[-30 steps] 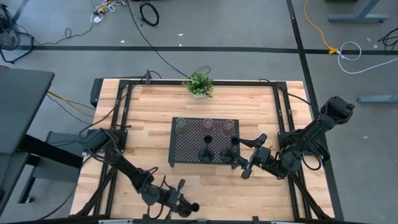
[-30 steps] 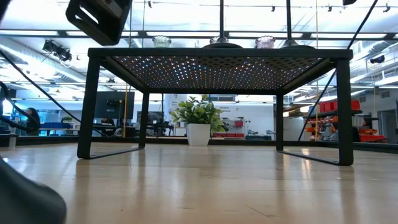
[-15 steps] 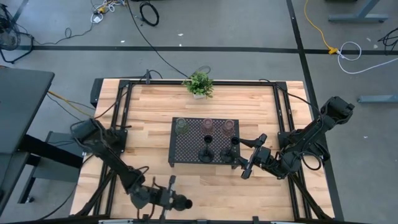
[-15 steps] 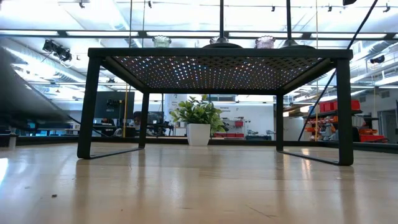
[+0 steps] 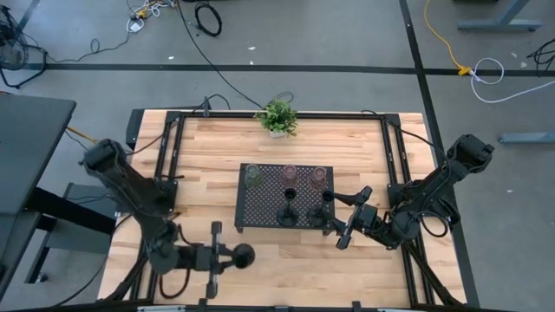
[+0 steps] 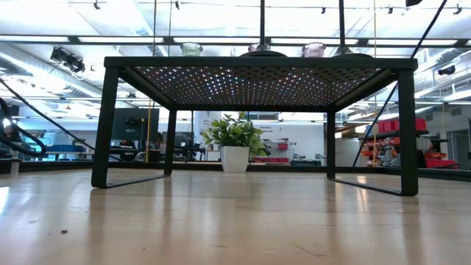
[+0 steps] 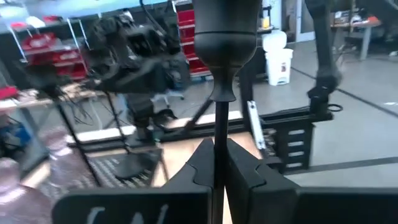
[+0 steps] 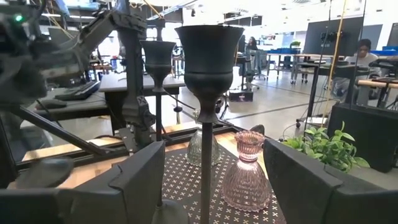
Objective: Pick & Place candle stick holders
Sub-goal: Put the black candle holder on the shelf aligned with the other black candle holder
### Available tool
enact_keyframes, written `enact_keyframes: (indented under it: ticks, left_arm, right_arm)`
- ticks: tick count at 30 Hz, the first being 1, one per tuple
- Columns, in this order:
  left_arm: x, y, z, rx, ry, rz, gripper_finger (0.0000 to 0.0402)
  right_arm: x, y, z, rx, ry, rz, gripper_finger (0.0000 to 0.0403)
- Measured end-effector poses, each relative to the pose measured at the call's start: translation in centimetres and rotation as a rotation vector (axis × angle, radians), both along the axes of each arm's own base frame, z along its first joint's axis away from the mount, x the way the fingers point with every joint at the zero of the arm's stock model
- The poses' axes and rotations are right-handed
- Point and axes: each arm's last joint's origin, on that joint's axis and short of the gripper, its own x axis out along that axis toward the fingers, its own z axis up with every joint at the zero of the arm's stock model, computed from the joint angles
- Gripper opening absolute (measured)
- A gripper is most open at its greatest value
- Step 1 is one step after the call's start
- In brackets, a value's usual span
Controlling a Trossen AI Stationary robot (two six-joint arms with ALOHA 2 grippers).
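Two dark fingers (image 7: 205, 165) of the left gripper (image 7: 214, 163) are closed tight on the thin stem of a tall black candle holder (image 7: 225, 37), whose cup stands up above them in the left wrist view. In the high view this gripper (image 5: 215, 258) is over the near left part of the bench (image 5: 217, 147), in front of the tray's left corner, and the held holder (image 5: 243, 255) sticks out from it toward the right, apart from the tray. The fingers (image 8: 134, 171) of the right gripper (image 8: 205, 180) are spread wide, one on each side of a second tall black holder (image 8: 208, 62), and they do not touch its stem. This holder (image 5: 328, 211) stands upright on the black perforated tray (image 5: 260, 208) near its front right corner, and the right gripper (image 5: 342, 224) is just beside that corner. A third black holder (image 5: 286, 213) stands on the front middle of the tray. Along the back edge of the tray stand three glass holders: a greenish one (image 5: 252, 176) on the left, a pinkish one (image 5: 290, 174) in the middle and another pinkish one (image 5: 318, 177) on the right. In the low view the tray (image 6: 257, 66) is raised on thin legs. A small green potted plant (image 5: 277, 117) stands at the far edge of the bench, well apart from the tray.
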Motion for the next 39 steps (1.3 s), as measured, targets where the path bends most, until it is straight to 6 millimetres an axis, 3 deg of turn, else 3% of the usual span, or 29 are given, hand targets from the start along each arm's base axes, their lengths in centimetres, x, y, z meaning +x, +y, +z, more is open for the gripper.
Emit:
enact_keyframes:
  ticks: [10,20,28,39]
  left_arm:
    - [1.3,5.1,1.7,0.073,0.081,0.095,0.0013]
    - [3.3,9.5,1.8,0.08,0.115,0.078,0.0013]
    - [1.6,12.7,1.1,-0.014,0.043,-0.004,0.0013]
    - [0.3,14.9,-1.3,-0.053,-0.058,-0.036,0.0013]
  right_arm:
    - [0.0,0.0,0.0,-0.002,0.002,0.001,0.0272]
    - [0.0,0.0,0.0,-0.005,0.005,0.002,0.0272]
    - [0.0,0.0,-0.1,-0.013,0.013,0.002,0.0272]
    - [0.0,0.0,-0.1,-0.012,0.013,-0.001,0.0272]
